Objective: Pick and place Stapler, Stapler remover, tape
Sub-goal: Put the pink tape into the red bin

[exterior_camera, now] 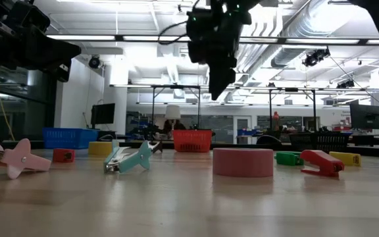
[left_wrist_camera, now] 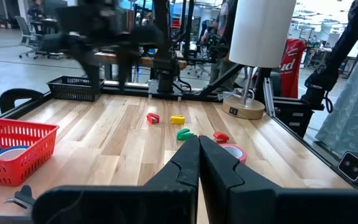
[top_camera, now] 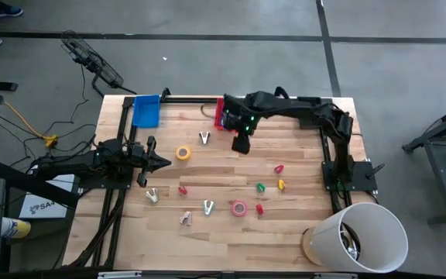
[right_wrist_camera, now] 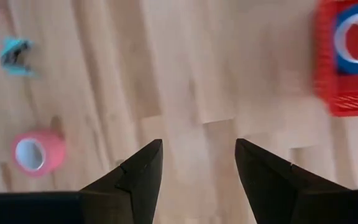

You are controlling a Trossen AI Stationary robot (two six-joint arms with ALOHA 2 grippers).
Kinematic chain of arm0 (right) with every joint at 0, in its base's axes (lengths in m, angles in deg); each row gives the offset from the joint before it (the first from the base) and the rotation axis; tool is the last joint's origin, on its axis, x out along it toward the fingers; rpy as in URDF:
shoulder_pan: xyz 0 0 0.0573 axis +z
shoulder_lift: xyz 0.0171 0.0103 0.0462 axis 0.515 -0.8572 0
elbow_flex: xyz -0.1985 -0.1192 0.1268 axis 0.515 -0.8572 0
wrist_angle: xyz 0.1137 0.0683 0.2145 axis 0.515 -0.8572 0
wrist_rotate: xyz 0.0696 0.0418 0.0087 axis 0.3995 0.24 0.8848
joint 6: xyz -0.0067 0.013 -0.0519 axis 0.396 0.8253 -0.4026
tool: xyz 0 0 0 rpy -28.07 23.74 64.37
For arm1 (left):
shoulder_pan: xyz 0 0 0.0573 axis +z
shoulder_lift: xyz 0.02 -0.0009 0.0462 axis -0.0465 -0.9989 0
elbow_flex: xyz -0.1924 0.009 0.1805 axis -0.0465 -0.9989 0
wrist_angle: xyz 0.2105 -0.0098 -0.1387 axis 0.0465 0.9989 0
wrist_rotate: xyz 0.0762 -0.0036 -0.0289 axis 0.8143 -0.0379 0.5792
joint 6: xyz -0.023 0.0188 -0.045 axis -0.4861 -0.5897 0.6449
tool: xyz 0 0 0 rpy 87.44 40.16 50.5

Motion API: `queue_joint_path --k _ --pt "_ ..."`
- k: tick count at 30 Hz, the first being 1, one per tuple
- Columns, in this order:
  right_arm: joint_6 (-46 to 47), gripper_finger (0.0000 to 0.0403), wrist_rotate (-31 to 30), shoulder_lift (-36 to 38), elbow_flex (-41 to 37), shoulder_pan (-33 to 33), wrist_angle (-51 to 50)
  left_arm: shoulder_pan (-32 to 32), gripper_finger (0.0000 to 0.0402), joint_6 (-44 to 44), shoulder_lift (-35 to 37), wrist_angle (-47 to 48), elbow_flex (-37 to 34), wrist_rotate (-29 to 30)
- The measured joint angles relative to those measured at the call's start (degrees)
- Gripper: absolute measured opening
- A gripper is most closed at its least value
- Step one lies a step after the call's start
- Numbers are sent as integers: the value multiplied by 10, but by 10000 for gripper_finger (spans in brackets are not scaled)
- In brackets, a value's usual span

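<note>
A yellow tape roll (top_camera: pixel 183 153) and a pink tape roll (top_camera: pixel 239 208) lie flat on the wooden table. The pink roll also shows in the low view (exterior_camera: pixel 243 162) and the right wrist view (right_wrist_camera: pixel 36 152). A blue tape roll (right_wrist_camera: pixel 355 36) lies in the red basket (top_camera: pixel 221 113). Several staple removers (top_camera: pixel 204 138) (top_camera: pixel 208 206) and small red, green and yellow staplers (top_camera: pixel 279 168) (top_camera: pixel 260 187) are scattered about. My right gripper (right_wrist_camera: pixel 197 162) is open and empty, above bare table beside the red basket. My left gripper (left_wrist_camera: pixel 199 144) is shut and empty at the table's left, left of the yellow roll.
A blue basket (top_camera: pixel 146 110) stands at the far left of the table. A white lamp (top_camera: pixel 362 236) stands at the near right corner. A teal staple remover (exterior_camera: pixel 130 158) and a pink one (exterior_camera: pixel 18 158) lie near the front.
</note>
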Motion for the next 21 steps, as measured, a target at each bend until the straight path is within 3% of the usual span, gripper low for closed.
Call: queue_joint_path --k 10,21 --pt "49 193 -30 0 -76 143 10 0 1 0 0 0 0 0" --pt "230 193 -41 0 -202 255 128 0 1 0 0 0 0 0"
